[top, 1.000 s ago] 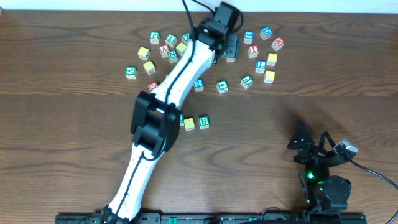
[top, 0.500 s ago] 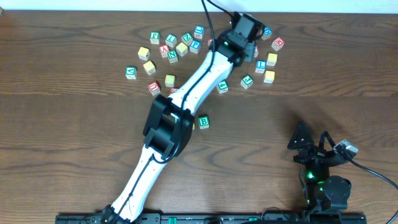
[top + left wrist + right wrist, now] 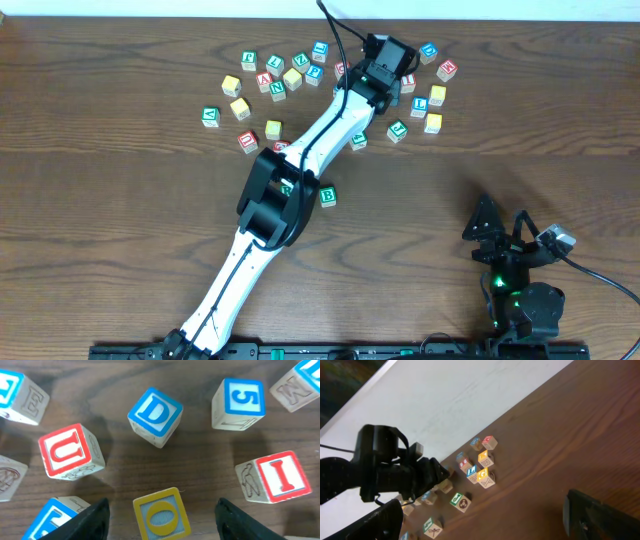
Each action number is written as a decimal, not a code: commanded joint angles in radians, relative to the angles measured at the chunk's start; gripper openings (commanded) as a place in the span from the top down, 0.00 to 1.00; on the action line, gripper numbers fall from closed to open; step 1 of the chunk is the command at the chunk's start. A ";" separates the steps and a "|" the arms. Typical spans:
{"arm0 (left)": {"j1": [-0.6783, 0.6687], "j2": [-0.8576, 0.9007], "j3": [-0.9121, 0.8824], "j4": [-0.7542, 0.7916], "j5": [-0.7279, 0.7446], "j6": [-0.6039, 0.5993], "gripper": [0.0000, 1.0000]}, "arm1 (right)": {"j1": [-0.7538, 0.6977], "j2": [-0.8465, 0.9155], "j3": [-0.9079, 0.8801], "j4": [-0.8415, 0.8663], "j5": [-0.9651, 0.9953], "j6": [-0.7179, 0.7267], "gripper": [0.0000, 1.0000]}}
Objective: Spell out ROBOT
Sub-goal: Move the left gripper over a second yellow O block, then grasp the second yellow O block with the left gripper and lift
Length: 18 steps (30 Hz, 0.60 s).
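My left gripper is open, low over the table, with a yellow O block lying between its two fingers, untouched. Around it lie a blue D block, a red U block, a blue 5 block and a red I block. In the overhead view the left gripper is at the right side of the block cluster. A green B block sits mid-table beside the left arm, which hides whatever lies left of it. My right gripper is open and empty at the front right.
Several more letter blocks lie scattered at the back: a group at the left and a group at the right. The left arm stretches diagonally across the table. The table's far edge meets a white wall.
The left arm swung right from the middle of the block cluster to its right side, then settled slightly back over the O block. The right arm has not moved.
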 commanded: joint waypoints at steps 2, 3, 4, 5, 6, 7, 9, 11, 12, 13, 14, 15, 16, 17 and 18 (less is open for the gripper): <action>0.004 0.033 0.029 0.004 -0.017 -0.016 0.42 | -0.002 -0.005 -0.002 -0.003 0.005 0.003 0.01; 0.004 0.033 0.029 0.010 -0.017 -0.016 0.44 | -0.002 -0.005 -0.002 -0.003 0.005 0.003 0.01; 0.004 0.033 0.029 0.013 -0.017 -0.016 0.46 | -0.002 -0.005 -0.002 -0.003 0.005 0.003 0.01; 0.004 0.033 0.030 0.017 -0.017 -0.016 0.47 | -0.002 -0.005 -0.002 -0.003 0.005 0.003 0.01; 0.004 0.033 0.029 0.021 -0.017 -0.016 0.50 | -0.002 -0.005 -0.002 -0.003 0.005 0.003 0.01; 0.004 0.033 0.029 0.023 -0.017 -0.016 0.50 | -0.002 -0.005 -0.002 -0.003 0.005 0.003 0.01; 0.004 0.033 0.029 0.027 -0.017 -0.016 0.54 | -0.002 -0.005 -0.002 -0.003 0.005 0.003 0.01; 0.004 0.033 0.030 0.028 -0.017 -0.015 0.59 | -0.002 -0.005 -0.002 -0.003 0.005 0.003 0.01; 0.004 0.033 0.030 0.028 -0.017 -0.015 0.62 | -0.002 -0.005 -0.002 -0.003 0.005 0.003 0.01; 0.004 0.033 0.030 0.027 -0.017 -0.015 0.64 | -0.002 -0.005 -0.002 -0.003 0.005 0.003 0.01; 0.004 0.033 0.029 0.026 -0.017 -0.015 0.64 | -0.002 -0.005 -0.002 -0.003 0.005 0.003 0.01; 0.004 0.033 0.030 0.023 -0.017 -0.015 0.64 | -0.002 -0.005 -0.002 -0.003 0.005 0.003 0.01; 0.004 0.033 0.029 0.022 -0.017 -0.015 0.64 | -0.002 -0.005 -0.002 -0.003 0.005 0.003 0.01; 0.004 0.033 0.029 0.021 -0.017 -0.015 0.64 | -0.002 -0.005 -0.002 -0.003 0.005 0.003 0.01; 0.004 0.033 0.029 0.020 -0.017 -0.015 0.64 | -0.002 -0.005 -0.002 -0.003 0.005 0.003 0.01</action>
